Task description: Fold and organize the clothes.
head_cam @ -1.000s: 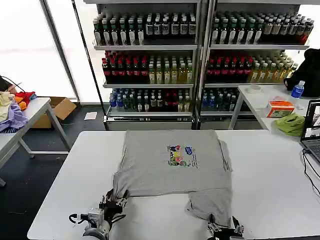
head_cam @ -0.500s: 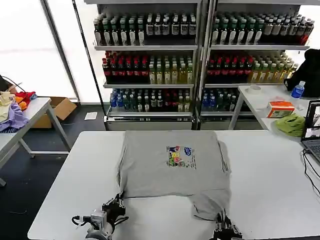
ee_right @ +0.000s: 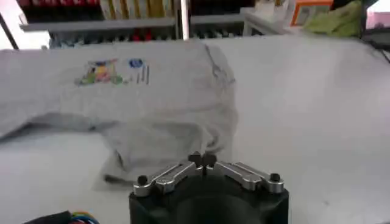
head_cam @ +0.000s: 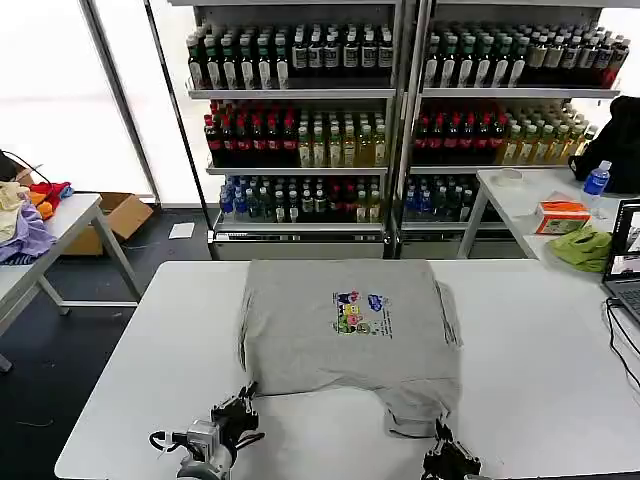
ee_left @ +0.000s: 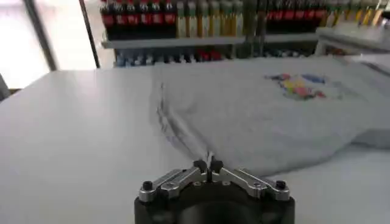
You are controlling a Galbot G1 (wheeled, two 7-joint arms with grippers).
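A light grey short-sleeved shirt (head_cam: 345,330) with a small multicolour chest print lies flat on the white table (head_cam: 150,340). Its near hem hangs lower on the right, in a loose flap (head_cam: 415,410). At the shirt's near left corner, my left gripper (head_cam: 243,398) is shut with a sliver of grey fabric pinched between its tips (ee_left: 209,164). My right gripper (head_cam: 443,440) sits at the table's near edge just below the flap. It is shut with the shirt's edge bunched at its tips (ee_right: 202,160). The print also shows on the shirt (ee_right: 109,70) in the right wrist view.
Shelves of bottles (head_cam: 300,130) stand behind the table. A side table at the left holds coloured garments (head_cam: 30,225), with a cardboard box (head_cam: 122,213) beside it. At the right are a lime-green cloth (head_cam: 582,247), an orange box (head_cam: 560,215) and a laptop (head_cam: 625,262) with cables.
The shirt's near left sleeve has drawn in, so the left edge now runs straight. The lower right flap has shortened. Both grippers shifted slightly toward the shirt's middle.
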